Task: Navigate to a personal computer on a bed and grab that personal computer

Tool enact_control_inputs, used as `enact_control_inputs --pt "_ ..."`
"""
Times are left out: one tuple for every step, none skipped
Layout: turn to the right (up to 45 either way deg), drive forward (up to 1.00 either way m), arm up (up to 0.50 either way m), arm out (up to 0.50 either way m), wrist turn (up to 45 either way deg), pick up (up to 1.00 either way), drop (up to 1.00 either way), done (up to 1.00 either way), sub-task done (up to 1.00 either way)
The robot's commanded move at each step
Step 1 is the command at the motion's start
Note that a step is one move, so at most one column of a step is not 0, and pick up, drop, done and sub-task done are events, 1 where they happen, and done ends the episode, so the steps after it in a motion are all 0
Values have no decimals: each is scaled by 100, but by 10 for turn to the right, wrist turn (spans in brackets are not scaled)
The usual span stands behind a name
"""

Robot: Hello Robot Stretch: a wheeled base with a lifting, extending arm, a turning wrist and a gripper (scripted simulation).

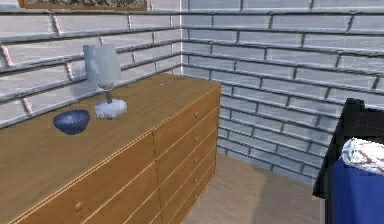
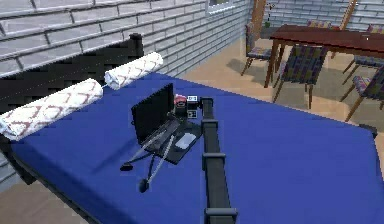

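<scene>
As the arm (image 2: pixel 212 165) lies across the blue bed (image 2: pixel 290 165), findings stand thus;
Personal computer (image 2: pixel 152 110): lid up, resting on bed, near two pillows (image 2: pixel 50 108);
Pincer (image 2: pixel 140 172): at the computer's front; it is open, and holds nothing.

walls (image 1: pixel 280 60): pale brick | floor (image 1: pixel 250 195): tan | dresser (image 1: pixel 150 110) (wooden) | dining table (image 2: pixel 330 38), chairs (image 2: pixel 300 65)
</scene>
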Motion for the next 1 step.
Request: enact_control_inputs --pt "0 0 0 0 450 0 0 0 0"
